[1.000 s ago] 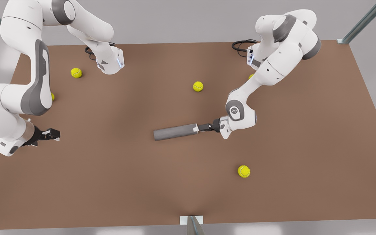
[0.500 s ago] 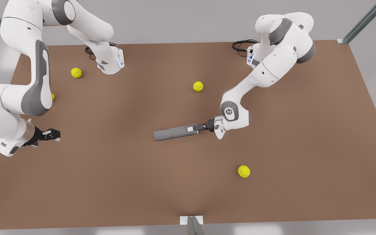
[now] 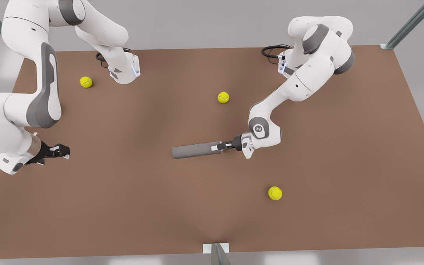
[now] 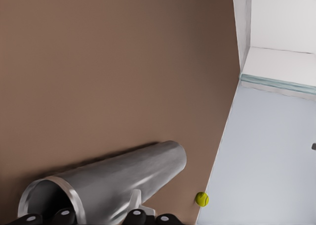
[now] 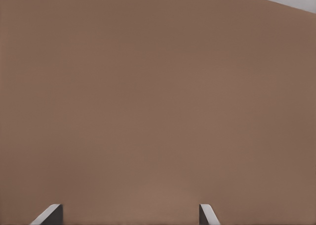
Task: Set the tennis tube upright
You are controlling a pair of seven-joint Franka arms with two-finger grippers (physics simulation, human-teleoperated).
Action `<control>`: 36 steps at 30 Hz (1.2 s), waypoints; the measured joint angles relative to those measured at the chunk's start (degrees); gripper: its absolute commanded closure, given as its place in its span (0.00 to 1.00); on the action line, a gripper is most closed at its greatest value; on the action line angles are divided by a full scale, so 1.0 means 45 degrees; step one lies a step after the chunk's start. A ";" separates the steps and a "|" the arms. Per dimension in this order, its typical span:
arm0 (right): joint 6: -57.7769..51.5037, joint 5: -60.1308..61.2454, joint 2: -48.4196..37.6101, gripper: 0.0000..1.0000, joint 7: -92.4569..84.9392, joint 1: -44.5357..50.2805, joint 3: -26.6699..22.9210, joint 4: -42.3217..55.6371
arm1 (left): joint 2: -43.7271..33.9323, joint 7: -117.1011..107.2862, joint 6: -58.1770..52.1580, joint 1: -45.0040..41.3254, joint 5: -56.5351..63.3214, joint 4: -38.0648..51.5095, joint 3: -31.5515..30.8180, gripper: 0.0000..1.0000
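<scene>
Grey-metal tennis tube [image 3: 193, 150] is lying flat mid-surface, long axis running away from my left gripper [image 3: 222, 146], which is pinching its hollow rim. Right gripper [image 3: 62, 151] is waiting open near the surface's edge.

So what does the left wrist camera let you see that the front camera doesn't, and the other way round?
The left wrist view adds the hollow end of the tennis tube, seen from close up, and a tennis ball at the table's edge. The front view adds the whole layout: the left gripper at one end of the lying tube, the right gripper waiting open at the front view's left, and three balls spread out. Both show the tube lying on the brown table.
</scene>
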 measured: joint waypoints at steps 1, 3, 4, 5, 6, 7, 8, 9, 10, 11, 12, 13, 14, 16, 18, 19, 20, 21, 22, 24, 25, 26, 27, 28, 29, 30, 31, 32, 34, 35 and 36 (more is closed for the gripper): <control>0.0008 -0.0019 0.0084 0.00 0.0000 0.0003 0.0000 0.0019 | -0.0031 0.0000 -0.0022 0.0000 -0.0026 0.0000 0.0000 0.79; 0.0009 -0.0093 0.0165 0.00 0.0000 -0.0019 0.0000 0.0035 | -0.0090 -0.0011 -0.0034 0.0038 -0.0043 -0.0001 -0.0016 0.79; -0.0008 -0.0115 0.0184 0.00 -0.0018 -0.0011 0.0000 0.0075 | -0.0146 0.0007 -0.0038 0.0040 -0.0114 0.0000 -0.0049 0.79; 0.0002 -0.0117 0.0196 0.00 -0.0019 0.0004 0.0000 0.0078 | -0.0177 0.0015 -0.0040 0.0107 -0.0223 0.0000 -0.0152 0.79; -0.0020 -0.0117 0.0308 0.00 -0.0020 0.0008 0.0018 0.0201 | -0.0161 0.0007 -0.0038 0.0414 -0.0295 -0.0018 -0.0459 0.79; -0.0029 -0.0117 0.0375 0.00 -0.0020 0.0004 0.0020 0.0349 | -0.0159 -0.0007 -0.0053 0.0652 -0.0321 -0.0036 -0.0699 0.79; -0.0030 -0.0117 0.0380 0.00 -0.0020 0.0004 0.0009 0.0388 | -0.0177 -0.0012 -0.0042 0.0811 -0.0369 -0.0040 -0.0895 0.79; -0.0066 -0.0116 0.0383 0.00 -0.0020 0.0001 0.0019 0.0424 | -0.0197 -0.0012 -0.0004 0.0924 -0.0415 -0.0040 -0.1057 0.79; -0.0079 -0.0128 0.0381 0.00 -0.0009 0.0097 0.0007 0.0429 | -0.0217 -0.0006 0.0087 0.1200 -0.0478 -0.0075 -0.1420 0.79; -0.0070 -0.0154 0.0398 0.00 0.0000 0.0206 0.0001 0.0430 | -0.0300 -0.0060 0.0095 0.1341 -0.0562 -0.0118 -0.1571 0.79; -0.0069 -0.0156 0.0400 0.00 0.0000 0.0182 0.0000 0.0445 | -0.0514 -0.0211 0.0098 0.1395 -0.0616 -0.0194 -0.1600 0.79; -0.0087 -0.0193 0.0400 0.00 0.0000 0.0289 0.0001 0.0449 | -0.0768 -0.0379 0.0118 0.1601 -0.0660 -0.0375 -0.1777 0.79; -0.0069 -0.0195 0.0400 0.00 0.0000 0.0276 0.0000 0.0449 | -0.0875 -0.0510 0.0120 0.1894 -0.0687 -0.0553 -0.2026 0.79; -0.0069 -0.0157 0.0516 0.00 0.0000 0.0174 0.0000 0.0467 | -0.1451 -0.0895 0.0315 0.2030 -0.0700 -0.0850 -0.2149 0.79; -0.0094 -0.0155 0.0537 0.00 -0.0020 0.0189 0.0000 0.0566 | -0.2279 -0.1497 0.0395 0.2031 -0.0697 -0.1188 -0.2149 0.79; -0.0071 -0.0175 0.0537 0.00 -0.0001 0.0207 -0.0002 0.0566 | -0.2515 -0.1646 0.0396 0.2151 -0.0690 -0.1308 -0.2149 0.79; -0.0069 -0.0176 0.0537 0.00 -0.0011 0.0216 -0.0001 0.0566 | -0.2802 -0.1891 0.0395 0.2243 -0.0688 -0.1461 -0.2149 0.79; -0.0040 -0.0195 0.0537 0.00 -0.0018 0.0216 0.0000 0.0556 | -0.3234 -0.2310 0.0396 0.2303 -0.0678 -0.1634 -0.2149 0.79; -0.0030 -0.0195 0.0536 0.00 -0.0019 0.0240 -0.0011 0.0552 | -0.3713 -0.2742 0.0396 0.2305 -0.0662 -0.1823 -0.2132 0.79; -0.0060 -0.0195 0.0537 0.00 -0.0020 0.0214 -0.0001 0.0547 | -0.4532 -0.3254 0.0369 0.2585 -0.0615 -0.2347 -0.2111 0.79; -0.0097 -0.0214 0.0537 0.00 -0.0009 0.0230 -0.0005 0.0552 | -0.5089 -0.3457 0.0374 0.2651 -0.0588 -0.2706 -0.2110 0.79; -0.0089 -0.0215 0.0524 0.00 -0.0001 0.0257 0.0000 0.0547 | -0.5590 -0.3770 0.0376 0.2762 -0.0558 -0.3028 -0.2110 0.79; -0.0070 -0.0215 0.0537 0.00 0.0000 0.0265 -0.0011 0.0547 | -0.5983 -0.3882 0.0357 0.2965 -0.0542 -0.3387 -0.2091 0.79; -0.0069 -0.0215 0.0537 0.00 0.0000 0.0276 -0.0001 0.0547 | -0.6449 -0.3955 0.0355 0.3043 -0.0523 -0.3698 -0.2097 0.79; -0.0051 -0.0215 0.0537 0.00 0.0000 0.0280 -0.0011 0.0547 | -0.7019 -0.4223 0.0301 0.3284 -0.0507 -0.4101 -0.2100 0.79; -0.0038 -0.0215 0.0566 0.00 0.0000 0.0297 0.0000 0.0547 | -0.7466 -0.4458 0.0277 0.3282 -0.0494 -0.4408 -0.2092 0.79; -0.0049 -0.0215 0.0623 0.00 0.0000 0.0294 0.0000 0.0547 | -0.7823 -0.4649 0.0277 0.3327 -0.0486 -0.4624 -0.2090 0.79; -0.0049 -0.0215 0.0634 0.00 0.0000 0.0294 0.0000 0.0547 | -0.8189 -0.4891 0.0276 0.3348 -0.0476 -0.4814 -0.2090 0.79; -0.0049 -0.0215 0.0635 0.00 0.0000 0.0294 0.0000 0.0547 | -0.8417 -0.5035 0.0237 0.3592 -0.0373 -0.5037 -0.2071 0.79; -0.0049 -0.0215 0.0635 0.00 0.0000 0.0294 0.0000 0.0547 | -0.8430 -0.5074 0.0219 0.3805 -0.0213 -0.5136 -0.2070 0.79; -0.0049 -0.0215 0.0635 0.00 0.0000 0.0294 0.0000 0.0547 | -0.8568 -0.5094 0.0149 0.4059 0.0033 -0.5307 -0.2077 0.79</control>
